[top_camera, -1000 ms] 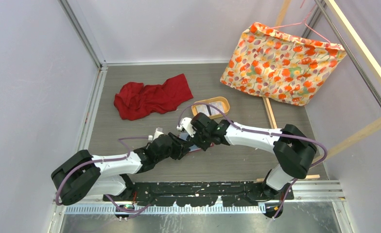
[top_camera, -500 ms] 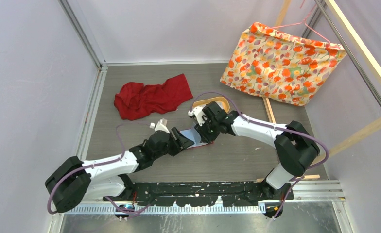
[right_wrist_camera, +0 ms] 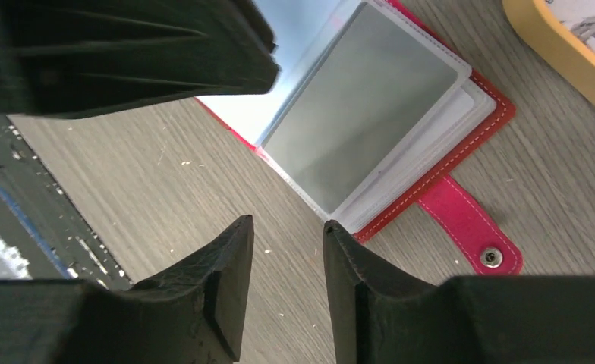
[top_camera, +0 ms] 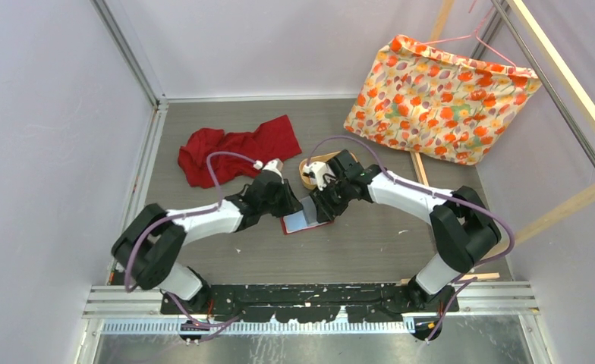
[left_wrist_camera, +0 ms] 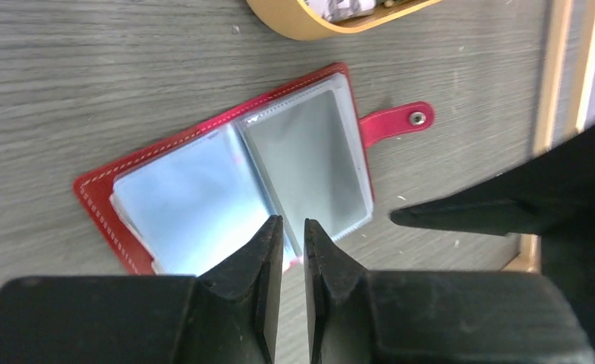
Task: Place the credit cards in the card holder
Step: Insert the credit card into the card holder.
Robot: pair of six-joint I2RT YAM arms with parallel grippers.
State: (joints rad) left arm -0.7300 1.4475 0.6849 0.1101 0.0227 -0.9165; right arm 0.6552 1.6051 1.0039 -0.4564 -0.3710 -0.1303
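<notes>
Red cloth [top_camera: 234, 152] lies left on the table, well apart from the work. The left gripper [left_wrist_camera: 292, 224] is over one edge of the card holder [left_wrist_camera: 234, 178], fingers almost pressed together with just a slit between them, pinching nothing. The card holder lies open and flat mid-table between both grippers, clear pockets up, snap tab [left_wrist_camera: 397, 121] sticking out sideways. Right gripper [right_wrist_camera: 288, 227] is over the holder's opposite edge, fingers partly spread and empty; the credit cards [right_wrist_camera: 594, 23] sit in the tan tray [right_wrist_camera: 552, 53] just beyond the holder, with the floral bag [top_camera: 439, 98] far right.
</notes>
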